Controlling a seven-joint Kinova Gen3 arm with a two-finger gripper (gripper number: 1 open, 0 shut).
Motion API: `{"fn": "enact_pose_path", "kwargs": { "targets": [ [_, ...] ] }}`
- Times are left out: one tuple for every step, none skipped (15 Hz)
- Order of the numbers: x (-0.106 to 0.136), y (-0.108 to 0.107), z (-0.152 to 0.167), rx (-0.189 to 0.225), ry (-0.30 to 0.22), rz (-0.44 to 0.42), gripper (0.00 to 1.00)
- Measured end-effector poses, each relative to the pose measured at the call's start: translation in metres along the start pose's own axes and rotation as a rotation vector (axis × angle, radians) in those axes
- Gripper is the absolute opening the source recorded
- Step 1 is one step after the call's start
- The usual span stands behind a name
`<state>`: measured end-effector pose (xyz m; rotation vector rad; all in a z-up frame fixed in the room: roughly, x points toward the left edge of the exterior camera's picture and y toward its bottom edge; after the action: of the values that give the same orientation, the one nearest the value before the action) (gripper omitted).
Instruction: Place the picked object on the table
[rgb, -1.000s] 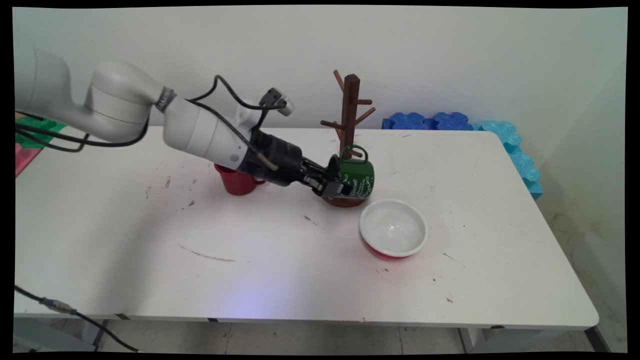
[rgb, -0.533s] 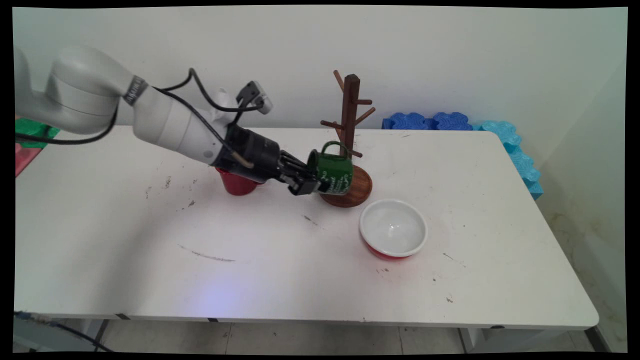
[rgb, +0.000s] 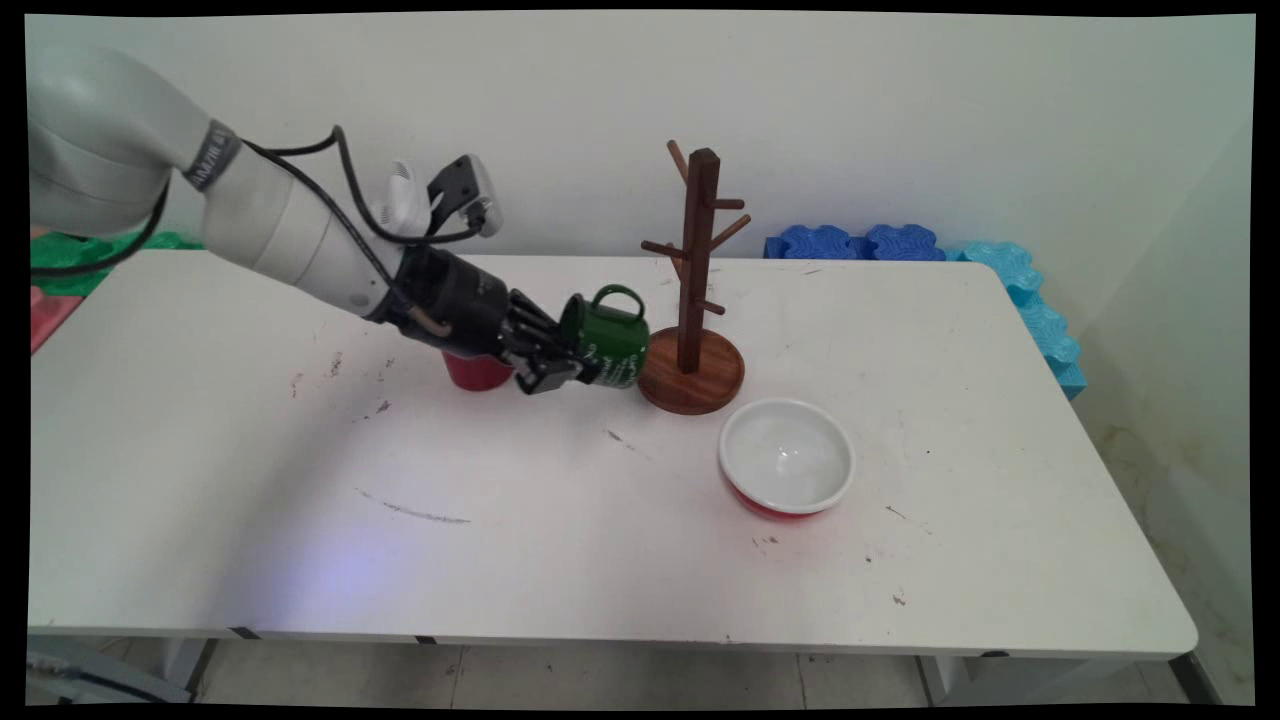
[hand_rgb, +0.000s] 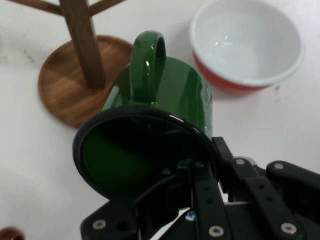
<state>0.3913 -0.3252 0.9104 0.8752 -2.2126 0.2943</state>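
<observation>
While gripper (rgb: 560, 372) clamps green mug (rgb: 608, 340), red cup (rgb: 475, 372) sits half-hidden.

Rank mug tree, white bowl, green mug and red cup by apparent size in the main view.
1. mug tree, tallest by far
2. white bowl
3. green mug, held in the jaws
4. red cup, unsure: the arm hides most of it

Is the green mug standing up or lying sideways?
Sideways. The end effector grips the mug by its rim, mouth toward the arm and handle up, beside the wooden stand.
</observation>
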Motion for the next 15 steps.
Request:
{"fn": "enact_pose_path", "kwargs": {
  "targets": [
    [-0.001,0.0,-0.003,0.008,-0.017,0.021,0.0],
    [-0.002,0.0,-0.005,0.017,-0.038,0.045,0.0],
    [-0.004,0.0,-0.008,0.025,-0.058,0.069,0.0],
    [-0.005,0.0,-0.01,0.031,-0.075,0.087,0.0],
    [-0.007,0.0,-0.011,0.038,-0.094,0.11,0.0],
    [-0.009,0.0,-0.012,0.045,-0.112,0.132,0.0],
    [-0.01,-0.001,-0.013,0.051,-0.128,0.15,0.0],
    [-0.011,-0.001,-0.014,0.054,-0.137,0.162,0.0],
    [-0.013,-0.001,-0.014,0.058,-0.151,0.18,0.0],
    [-0.015,-0.001,-0.014,0.063,-0.167,0.202,0.0],
    [-0.016,-0.001,-0.015,0.067,-0.182,0.222,0.0],
    [-0.018,-0.001,-0.015,0.07,-0.195,0.238,0.0],
    [-0.019,-0.001,-0.015,0.071,-0.203,0.249,0.0],
    [-0.021,-0.001,-0.014,0.073,-0.217,0.268,0.0],
    [-0.023,-0.002,-0.014,0.074,-0.229,0.284,0.0]
  ]
}}
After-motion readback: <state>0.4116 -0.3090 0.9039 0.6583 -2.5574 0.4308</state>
